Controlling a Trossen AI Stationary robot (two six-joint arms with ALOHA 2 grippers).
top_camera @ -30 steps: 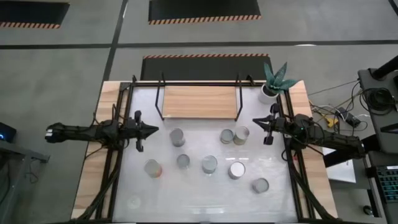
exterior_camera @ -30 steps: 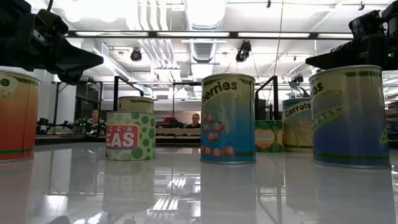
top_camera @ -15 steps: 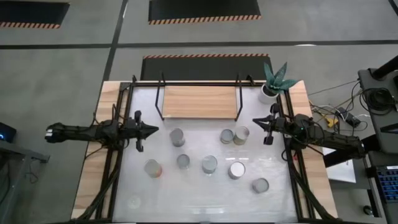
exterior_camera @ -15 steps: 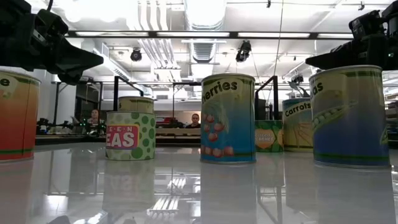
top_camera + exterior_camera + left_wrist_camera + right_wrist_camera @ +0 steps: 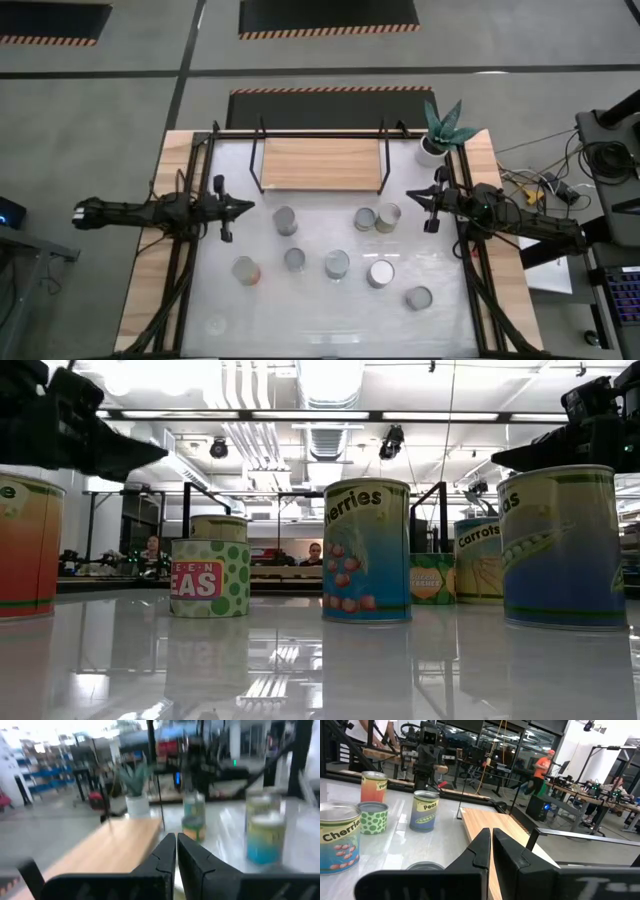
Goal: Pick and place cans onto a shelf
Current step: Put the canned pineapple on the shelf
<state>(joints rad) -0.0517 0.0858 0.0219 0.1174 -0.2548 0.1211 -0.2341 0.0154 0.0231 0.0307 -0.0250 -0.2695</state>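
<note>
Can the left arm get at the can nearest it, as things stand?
Probably yes: the left gripper, fingers shut, hangs beside that can with bare tabletop between, and no other can intervenes; it must open first.

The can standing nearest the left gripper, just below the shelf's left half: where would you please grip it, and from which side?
Probably across its round side wall, coming down from above with the left gripper. The can stands upright, lid up, apart from the other cans, so fingers would fit either side. The shelf is bare.
</note>
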